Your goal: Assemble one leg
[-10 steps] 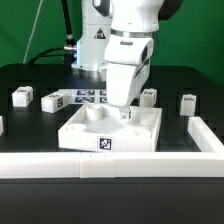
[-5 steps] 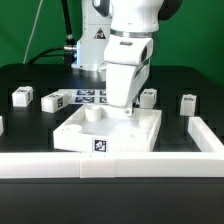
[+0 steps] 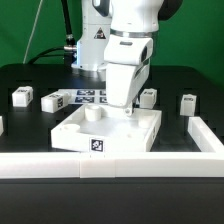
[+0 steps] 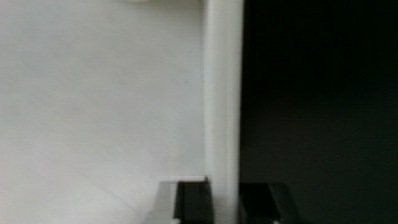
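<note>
The large white square tray part (image 3: 105, 135) lies at the table's middle with a tag on its front wall. My gripper (image 3: 127, 112) reaches down onto its far wall. In the wrist view the two dark fingers (image 4: 191, 200) stand on either side of that thin white wall (image 4: 222, 100), and the gripper (image 4: 224, 190) is shut on it. A short white post (image 3: 95, 113) stands upright at the tray's far left corner. Loose legs lie on the table: two at the exterior view's left (image 3: 22, 96) (image 3: 52, 102) and two at its right (image 3: 148, 97) (image 3: 187, 103).
The marker board (image 3: 88, 97) lies flat behind the tray. A white rail (image 3: 110, 166) runs along the front of the table and turns back along the exterior view's right (image 3: 207, 135). The robot's base stands at the back.
The tray has slid and turned a little toward the exterior view's left, its front tag moving with it, while my gripper stays on its wall.
</note>
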`<move>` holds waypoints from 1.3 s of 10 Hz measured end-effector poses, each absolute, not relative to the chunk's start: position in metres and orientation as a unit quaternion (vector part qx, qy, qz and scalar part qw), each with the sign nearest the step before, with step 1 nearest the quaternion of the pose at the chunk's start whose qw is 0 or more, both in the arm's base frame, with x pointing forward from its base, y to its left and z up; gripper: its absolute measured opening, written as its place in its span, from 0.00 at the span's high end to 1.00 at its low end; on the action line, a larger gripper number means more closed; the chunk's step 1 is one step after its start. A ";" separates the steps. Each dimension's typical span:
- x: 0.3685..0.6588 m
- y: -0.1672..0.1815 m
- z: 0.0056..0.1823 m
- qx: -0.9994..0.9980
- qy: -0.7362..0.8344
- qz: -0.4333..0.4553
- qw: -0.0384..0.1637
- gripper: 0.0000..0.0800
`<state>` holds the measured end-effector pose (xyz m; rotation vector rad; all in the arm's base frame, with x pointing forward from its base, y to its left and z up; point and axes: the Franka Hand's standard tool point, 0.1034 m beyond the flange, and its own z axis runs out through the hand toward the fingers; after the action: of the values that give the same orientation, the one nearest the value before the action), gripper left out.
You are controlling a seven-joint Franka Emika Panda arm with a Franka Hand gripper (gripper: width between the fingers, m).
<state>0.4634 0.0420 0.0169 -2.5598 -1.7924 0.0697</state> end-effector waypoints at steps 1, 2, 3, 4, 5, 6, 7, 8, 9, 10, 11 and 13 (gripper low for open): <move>0.465 0.040 0.017 -0.800 -0.599 0.024 0.009 0.93; 0.470 0.038 0.019 -0.772 -0.635 0.024 0.009 0.93; 0.474 0.038 0.019 -0.748 -0.663 0.022 0.009 0.93; 0.476 0.042 0.017 -0.733 -0.680 0.021 0.008 0.93; 0.479 0.046 0.017 -0.727 -0.687 0.017 0.004 0.93; 0.479 0.045 0.017 -0.728 -0.685 0.017 0.004 0.93; 0.479 0.045 0.017 -0.728 -0.685 0.017 0.004 0.93; 0.479 0.045 0.017 -0.728 -0.685 0.017 0.003 0.93; 0.479 0.045 0.017 -0.729 -0.685 0.017 0.003 0.93; 0.483 0.053 0.017 -0.730 -0.683 0.014 0.003 0.93; 0.487 0.062 0.017 -0.727 -0.687 0.010 0.002 0.93; 0.496 0.081 0.017 -0.718 -0.696 0.001 0.001 0.93</move>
<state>0.4963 0.0809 0.0169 -2.2540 -2.1859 0.0045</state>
